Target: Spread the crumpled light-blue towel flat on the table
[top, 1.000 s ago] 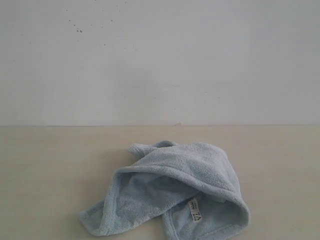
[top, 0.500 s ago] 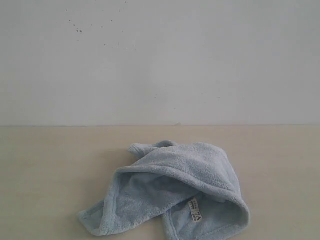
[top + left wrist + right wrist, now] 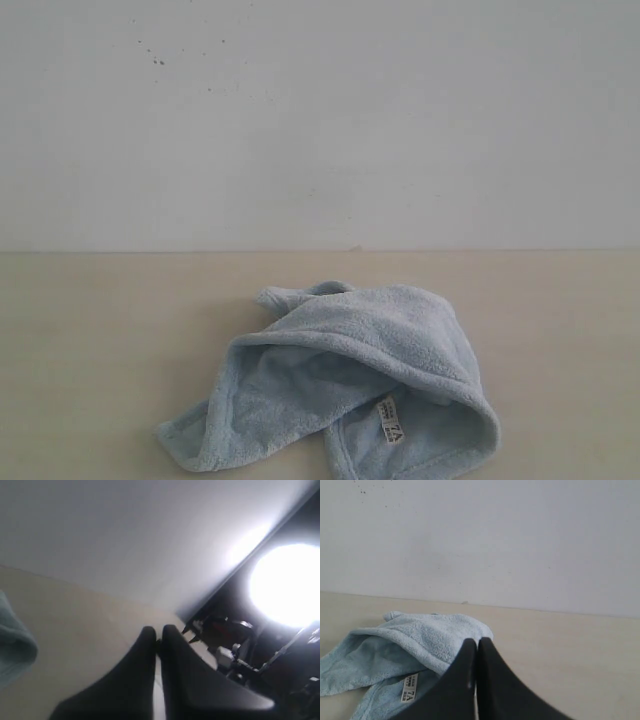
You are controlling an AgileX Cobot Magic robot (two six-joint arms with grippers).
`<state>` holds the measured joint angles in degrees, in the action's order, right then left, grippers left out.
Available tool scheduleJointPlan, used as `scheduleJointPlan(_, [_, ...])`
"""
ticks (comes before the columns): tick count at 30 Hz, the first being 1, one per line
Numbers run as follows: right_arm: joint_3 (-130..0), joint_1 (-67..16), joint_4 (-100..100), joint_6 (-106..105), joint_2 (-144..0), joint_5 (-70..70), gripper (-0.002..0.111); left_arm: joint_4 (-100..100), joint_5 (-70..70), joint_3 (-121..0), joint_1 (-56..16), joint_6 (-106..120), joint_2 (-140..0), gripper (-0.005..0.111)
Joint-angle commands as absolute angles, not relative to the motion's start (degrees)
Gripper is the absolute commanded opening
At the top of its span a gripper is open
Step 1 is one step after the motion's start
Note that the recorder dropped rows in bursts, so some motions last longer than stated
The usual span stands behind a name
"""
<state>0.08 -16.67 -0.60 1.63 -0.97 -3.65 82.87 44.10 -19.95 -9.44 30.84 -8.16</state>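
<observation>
The counter [image 3: 90,340] has bare room on every side of the towel [image 3: 350,370], so the cloth can be drawn outward both ways. The left jaws and the right jaws are pressed closed on nothing, clear of the cloth. I judge they should open, each take a hemmed corner on its own side, and pull apart low over the surface. The towel lies crumpled near the counter's front, slightly right of centre. It is pale blue and fluffy, one thick fold arching over a hollow, with the small white label [image 3: 392,420] facing up.
</observation>
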Motion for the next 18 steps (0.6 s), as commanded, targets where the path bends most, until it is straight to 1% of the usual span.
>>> scheduleJointPlan(1, [0.0,-16.58,-1.2,4.54,-0.62,4.94,0.0,82.59,44.53,-20.08,-9.88,44.13,-16.59,0.006])
scheduleJointPlan(2, [0.0,-16.58,-1.32,6.85,-0.62,7.67,0.0,82.35,44.39,-20.08,-9.88,47.46,-19.08,0.01])
scheduleJointPlan(4, [0.0,-16.58,-1.32,13.5,-0.62,12.96,0.0,81.56,43.39,-20.08,-9.88,51.38,-23.79,0.023])
scheduleJointPlan(6, [0.0,-16.58,-1.32,18.86,-0.62,17.97,0.0,81.46,40.66,-20.08,-9.88,54.4,-29.29,0.042])
scheduleJointPlan(8, [0.0,-16.58,-1.7,22.78,-0.62,21.83,0.0,81.6,37.78,-20.08,-9.88,57.29,-35.0,0.058])
scheduleJointPlan(9, [0.0,-16.58,-2.93,24.2,-0.62,22.71,0.0,81.75,36.71,-20.08,-9.88,58.98,-37.95,0.063])
scheduleJointPlan(10, [0.0,-16.58,-4.07,25.5,-0.62,22.88,0.0,82.19,35.73,-20.08,-9.88,60.66,-40.33,0.065])
scheduleJointPlan(15, [0.0,-16.58,-4.29,35.41,-0.62,19.48,0.0,90.16,35.72,-20.08,-9.88,74.98,-55.42,0.065])
scheduleJointPlan(16, [0.0,-16.58,-4.29,35.55,-0.73,18.35,0.0,92.09,35.79,-20.08,-9.88,78.3,-58.65,0.065])
scheduleJointPlan(17, [0.0,-16.58,-3.29,36.09,-0.73,15.52,0.0,97.37,36.29,-20.08,-9.88,85.38,-64.99,0.063])
scheduleJointPlan(18, [0.0,-16.58,-2.53,36.51,-0.73,13.54,0.0,99.48,36.71,-20.08,-9.88,88.6,-67.49,0.063])
